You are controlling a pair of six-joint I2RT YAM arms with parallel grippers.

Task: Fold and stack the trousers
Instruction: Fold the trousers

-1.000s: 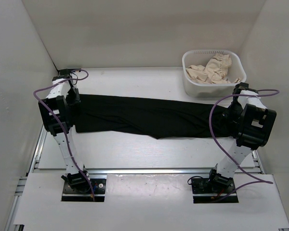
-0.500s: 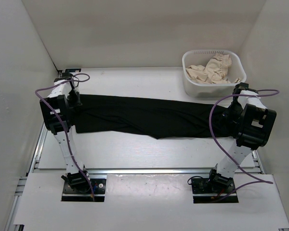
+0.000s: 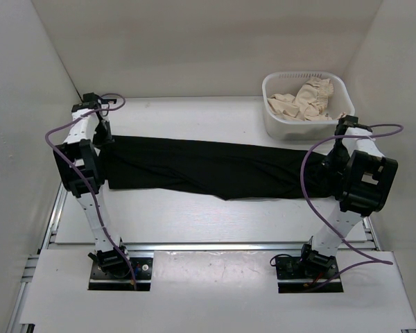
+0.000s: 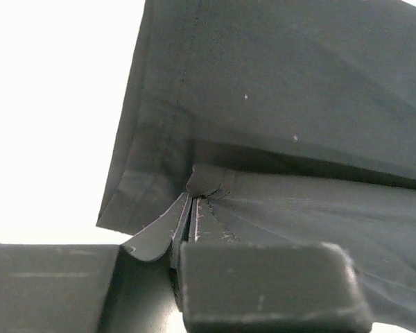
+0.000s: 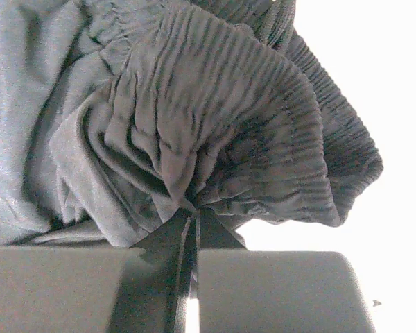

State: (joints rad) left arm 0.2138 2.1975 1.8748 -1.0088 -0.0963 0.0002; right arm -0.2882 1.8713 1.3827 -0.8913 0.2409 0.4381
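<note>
The black trousers (image 3: pixel 208 168) stretch across the table as one long band between the two arms. My left gripper (image 3: pixel 105 142) is shut on the hem end of the legs; the left wrist view shows the flat hem fabric (image 4: pixel 263 97) pinched at my left gripper (image 4: pixel 193 202). My right gripper (image 3: pixel 324 168) is shut on the waist end; the right wrist view shows the gathered elastic waistband (image 5: pixel 222 132) bunched at my right gripper (image 5: pixel 192 211). The band sags a little in the middle.
A white basket (image 3: pixel 272 125) stands at the back right, holding beige frilled garments (image 3: pixel 306 98). White walls close in the left, right and back. The arm bases sit on a metal rail at the near edge (image 3: pixel 208 246).
My left gripper has closed on the trousers' hem end and risen a little. The right arm has not moved.
</note>
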